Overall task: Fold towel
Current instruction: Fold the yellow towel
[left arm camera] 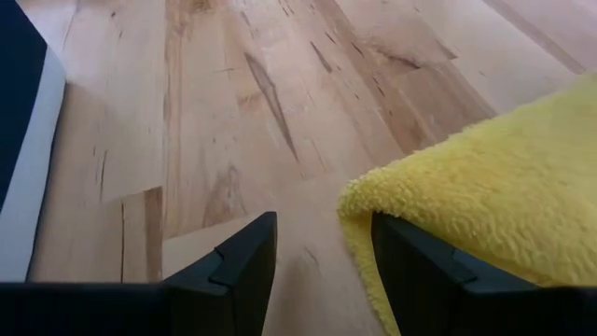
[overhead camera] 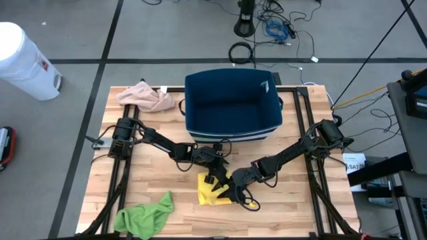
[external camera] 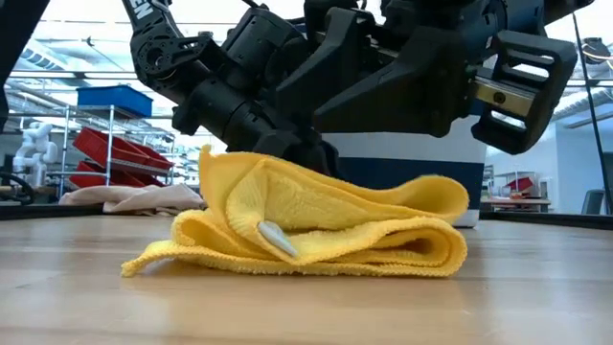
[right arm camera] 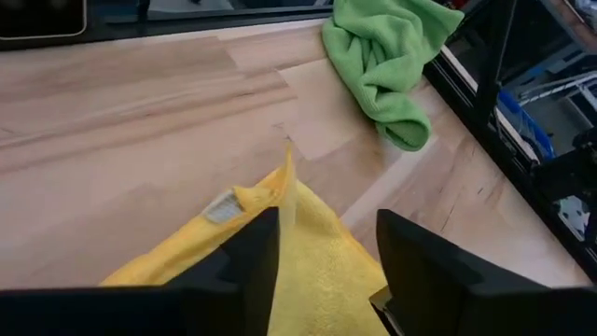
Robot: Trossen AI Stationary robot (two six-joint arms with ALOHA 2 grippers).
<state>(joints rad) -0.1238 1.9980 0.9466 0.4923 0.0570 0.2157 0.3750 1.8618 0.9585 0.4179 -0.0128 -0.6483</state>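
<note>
A yellow towel (overhead camera: 212, 189) lies on the wooden table near its front middle, folded over itself in loose layers (external camera: 316, 230), with a white tag (external camera: 272, 238) showing and one corner standing up (right arm camera: 287, 177). My left gripper (overhead camera: 215, 176) is open at the towel's far edge. Bare wood shows between its fingers, and the towel's edge (left arm camera: 354, 201) lies beside one finger (left arm camera: 420, 275). My right gripper (overhead camera: 235, 191) is open low over the towel's right part, with yellow cloth (right arm camera: 322, 252) showing in the gap between its fingers. My left gripper has one finger right beside the towel's edge (left arm camera: 359, 233); I cannot tell whether it touches the cloth. My right gripper stands with its fingers apart in the air above the towel. The towel rests on the table.
A dark blue bin (overhead camera: 232, 105) stands at the table's far middle. A pink cloth (overhead camera: 145, 97) lies at the far left and a green cloth (overhead camera: 145, 213) at the near left corner. A white container (overhead camera: 23, 60) stands on the floor beyond the table's left edge.
</note>
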